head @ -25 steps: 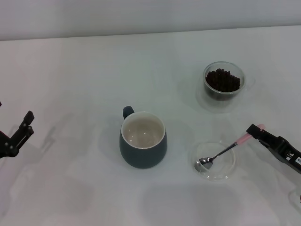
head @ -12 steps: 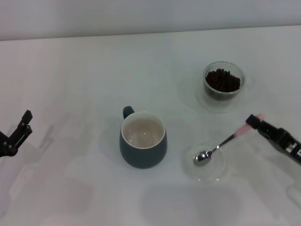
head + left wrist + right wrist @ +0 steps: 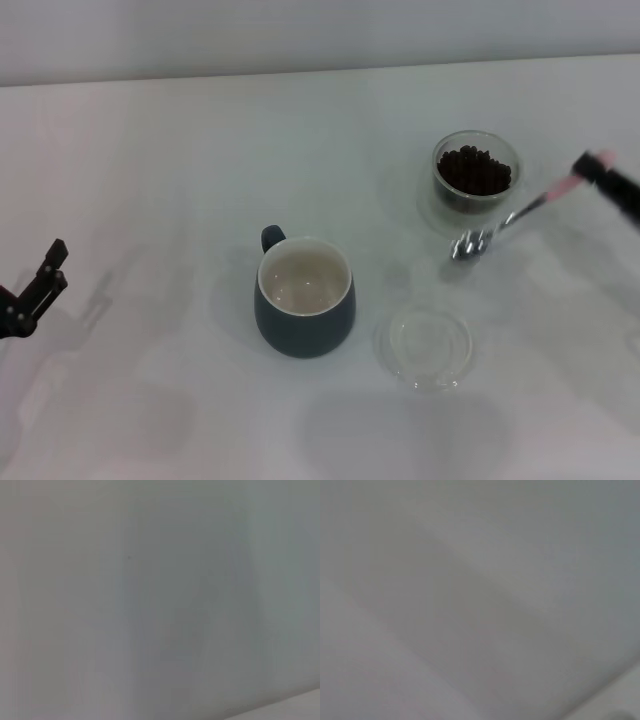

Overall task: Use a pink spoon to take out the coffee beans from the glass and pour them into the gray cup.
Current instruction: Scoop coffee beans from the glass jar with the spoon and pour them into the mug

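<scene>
Right hand (image 3: 598,170): at the bench's right edge, pinching the pink spoon (image 3: 510,220) by its handle end, bowl tilted down just beside the glass (image 3: 476,173) of coffee beans (image 3: 475,170). Left hand (image 3: 48,270): parked far left, fingers spread. Gray cup (image 3: 304,296): centre. Clear saucer (image 3: 425,346): beside the cup.

The right gripper (image 3: 598,168) is cut off by the head view's right edge, and its grip on the pink spoon (image 3: 510,220) (smeared by motion) is unclear. The left gripper (image 3: 35,290) is cropped too. Both wrist views show only featureless grey.
</scene>
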Controlling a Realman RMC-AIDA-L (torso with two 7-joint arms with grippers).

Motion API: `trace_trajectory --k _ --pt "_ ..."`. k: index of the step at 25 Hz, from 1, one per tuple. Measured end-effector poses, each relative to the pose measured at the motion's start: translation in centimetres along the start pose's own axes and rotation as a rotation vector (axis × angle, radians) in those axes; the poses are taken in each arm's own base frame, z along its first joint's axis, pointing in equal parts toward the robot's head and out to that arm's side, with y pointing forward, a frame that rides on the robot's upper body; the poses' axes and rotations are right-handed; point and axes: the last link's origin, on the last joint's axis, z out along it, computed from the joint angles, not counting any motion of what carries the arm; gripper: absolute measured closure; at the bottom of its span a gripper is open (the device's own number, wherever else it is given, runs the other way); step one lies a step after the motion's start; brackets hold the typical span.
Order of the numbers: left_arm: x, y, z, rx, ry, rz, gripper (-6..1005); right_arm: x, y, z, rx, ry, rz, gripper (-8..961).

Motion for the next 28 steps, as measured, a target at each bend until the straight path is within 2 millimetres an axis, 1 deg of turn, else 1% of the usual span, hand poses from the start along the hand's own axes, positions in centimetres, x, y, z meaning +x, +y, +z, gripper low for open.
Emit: trace_trajectory --k 3,7,10,13,15,19,28 --pt "0.0 0.0 -0.1 -0.002 -0.002 0.001 199 -2.1 -0.1 1.1 -0.003 -0.057 -0.074 804" --pt "-0.2 0.1 -0.3 0.005 -0.006 0.0 199 -4.6 0.0 3.2 -0.01 -0.092 -0.189 804" --pt "-0.2 0.1 -0.5 0.008 -0.008 -0.002 199 -5.9 0.2 4.5 -0.013 -0.107 -0.267 803" --pt "-0.2 0.1 -0.5 0.01 -0.008 -0.002 199 -6.5 0.4 5.6 -0.015 -0.1 -0.33 803" --pt "-0.2 0.0 -0.5 0.01 -0.008 -0.002 200 -6.6 0.4 6.1 -0.018 -0.09 -0.38 803" --pt "-0.1 -0.1 -0.5 0.011 -0.006 0.002 200 -6.2 0.6 6.6 -0.028 -0.063 -0.496 803" --pt "0.2 -0.4 0.4 0.0 0.007 0.015 199 -5.4 0.4 7.0 -0.025 -0.008 -0.644 802"
